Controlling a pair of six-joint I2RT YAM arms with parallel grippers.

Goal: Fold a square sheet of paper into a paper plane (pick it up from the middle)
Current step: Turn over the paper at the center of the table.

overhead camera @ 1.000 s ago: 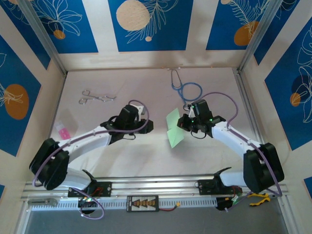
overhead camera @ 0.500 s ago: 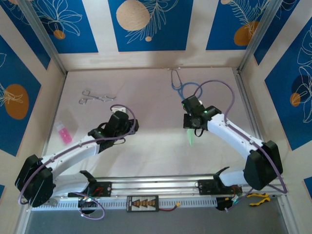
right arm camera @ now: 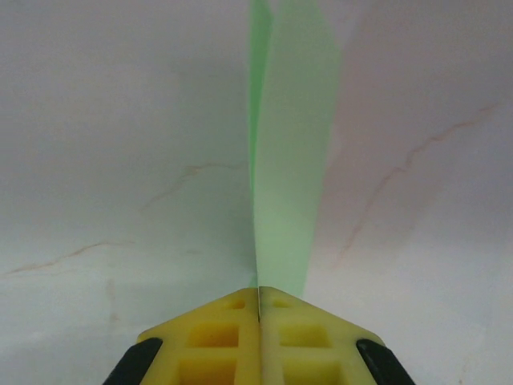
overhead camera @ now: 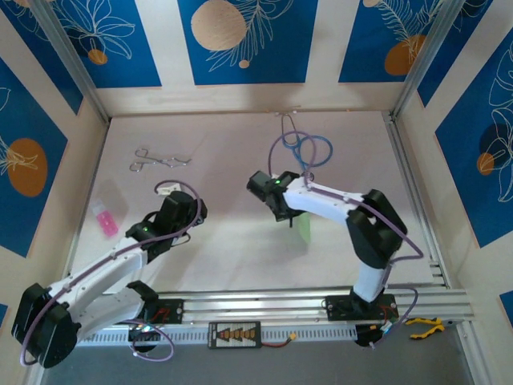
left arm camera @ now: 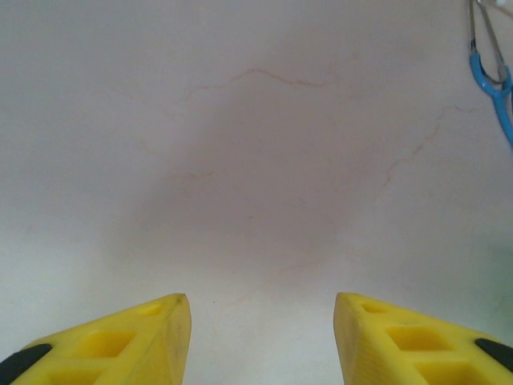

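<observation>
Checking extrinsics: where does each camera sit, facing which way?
Top external: above and behind the bases, looking down on the table; left arm and right arm show.
Left wrist: wrist-mounted, faces bare table past the open left pincer; stethoscope upper right.
Right wrist: wrist-mounted, faces table past the shut right pincer gripping green paper.
Shared: top and right wrist, paper; top and left wrist, stethoscope.

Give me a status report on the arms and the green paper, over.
Right fingers shut on pale green folded paper sheet. Left fingers open, empty. Blue stethoscope beyond, clear of it.
</observation>
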